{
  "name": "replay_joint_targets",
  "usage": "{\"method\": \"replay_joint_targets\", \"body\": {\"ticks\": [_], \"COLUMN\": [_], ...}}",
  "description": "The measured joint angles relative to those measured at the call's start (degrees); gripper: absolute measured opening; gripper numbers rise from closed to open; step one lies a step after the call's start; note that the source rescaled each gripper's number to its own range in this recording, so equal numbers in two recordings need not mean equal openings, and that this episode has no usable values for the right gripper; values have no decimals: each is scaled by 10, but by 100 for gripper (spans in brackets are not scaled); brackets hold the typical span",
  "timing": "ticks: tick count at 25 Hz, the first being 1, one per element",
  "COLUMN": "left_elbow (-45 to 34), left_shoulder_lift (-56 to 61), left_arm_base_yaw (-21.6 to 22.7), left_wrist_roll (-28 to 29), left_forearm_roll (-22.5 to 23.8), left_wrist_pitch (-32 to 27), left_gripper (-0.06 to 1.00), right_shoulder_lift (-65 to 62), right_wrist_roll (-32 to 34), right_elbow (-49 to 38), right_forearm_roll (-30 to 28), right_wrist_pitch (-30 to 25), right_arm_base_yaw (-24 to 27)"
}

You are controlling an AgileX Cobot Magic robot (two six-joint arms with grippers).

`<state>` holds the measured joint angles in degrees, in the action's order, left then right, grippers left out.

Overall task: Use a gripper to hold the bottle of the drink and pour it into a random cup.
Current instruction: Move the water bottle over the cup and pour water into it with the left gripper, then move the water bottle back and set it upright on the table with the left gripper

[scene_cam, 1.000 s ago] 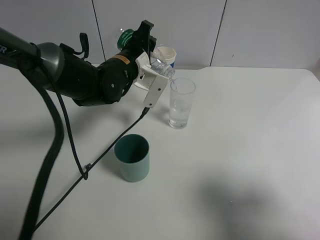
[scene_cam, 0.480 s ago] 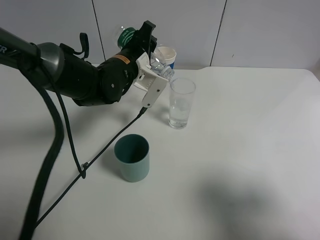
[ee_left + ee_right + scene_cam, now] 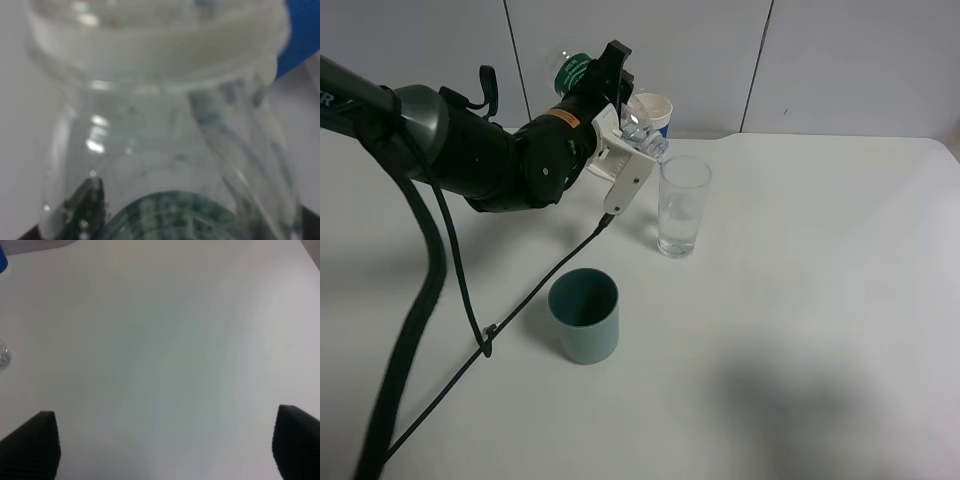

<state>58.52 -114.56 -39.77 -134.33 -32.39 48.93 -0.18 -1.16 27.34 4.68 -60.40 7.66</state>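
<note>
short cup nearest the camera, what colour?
Teal-green, plain and opaque. The short cup shows best in the exterior high view.

The white table (image 3: 820,300) before me fills most of the frame. On it stand a tall clear glass (image 3: 682,205) at centre, a teal cup (image 3: 585,315) lower left of that, and a blue white-rimmed cup (image 3: 658,104) at top centre. My black cable (image 3: 550,279) trails across its lower left.

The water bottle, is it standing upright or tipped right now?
Tipped. The bottle lies slanted, its mouth low beside the rim of the glass and its green label end raised behind.
</note>
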Motion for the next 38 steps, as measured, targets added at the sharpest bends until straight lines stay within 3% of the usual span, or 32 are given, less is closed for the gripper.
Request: {"method": "replay_joint_targets", "body": {"ticks": [8,12,18,25,34,38], "left_elbow": [0,0,0,0,0,0], "left_shoulder_lift": [0,0,16,34,51,66], "left_arm_base_yaw": [-1,-2,-2,-2,33,59], "left_wrist_roll": [4,49,192,400,605,716], "left_forearm_roll": [3,4,5,15,116,186], "left_wrist_pitch": [2,3,-15,-65,-122,-158], "left_gripper": [3,3,3,3,3,3], "right_shoulder_lift": [0,0,0,0,0,0], "right_wrist_roll": [0,0,0,0,0,0], "right_elbow": [0,0,0,0,0,0], "right_forearm_roll": [0,0,0,0,0,0], "right_wrist_pitch": [0,0,0,0,0,0], "right_arm_base_yaw": [0,0,0,0,0,0]}}
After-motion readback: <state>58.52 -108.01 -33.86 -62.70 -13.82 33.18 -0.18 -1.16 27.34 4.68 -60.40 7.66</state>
